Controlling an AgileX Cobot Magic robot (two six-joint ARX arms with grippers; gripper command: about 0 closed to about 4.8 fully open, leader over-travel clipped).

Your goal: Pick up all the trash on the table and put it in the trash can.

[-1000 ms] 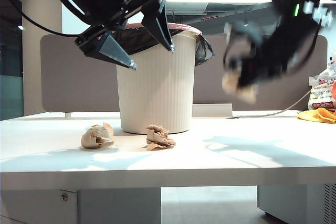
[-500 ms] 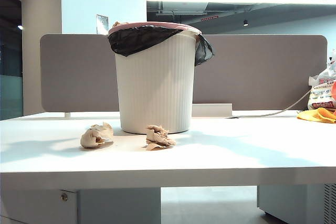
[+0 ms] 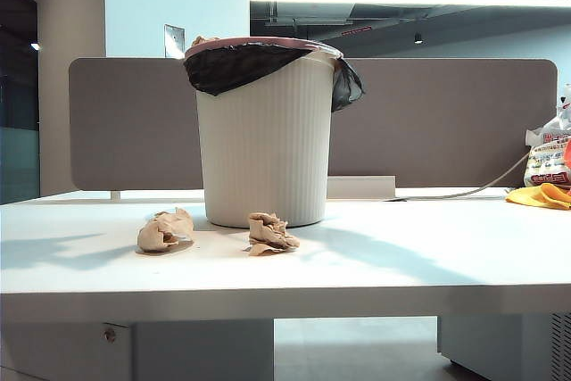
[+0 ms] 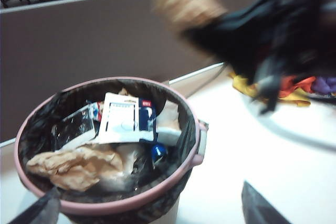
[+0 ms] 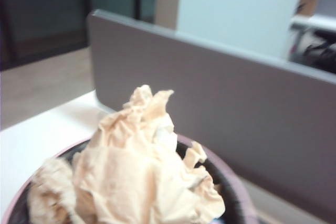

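Observation:
The trash can, ribbed off-white with a pink rim and black liner, stands mid-table. Two tan wads of trash lie in front of it, one at the left and one nearer the middle. Neither arm shows in the exterior view. In the left wrist view my left gripper hangs open and empty above the can's rim. Blurred, my right gripper is shut on a third wad above the can. That wad fills the right wrist view and hides the fingers.
Inside the can lie crumpled paper and white and blue packaging. A grey-brown partition runs behind the table. A yellow cloth and a white printed bag sit at the far right.
Both arms have risen out of the exterior view; a second ago they hung beside the can's top, the right one holding a wad. The two wads on the table have not moved.

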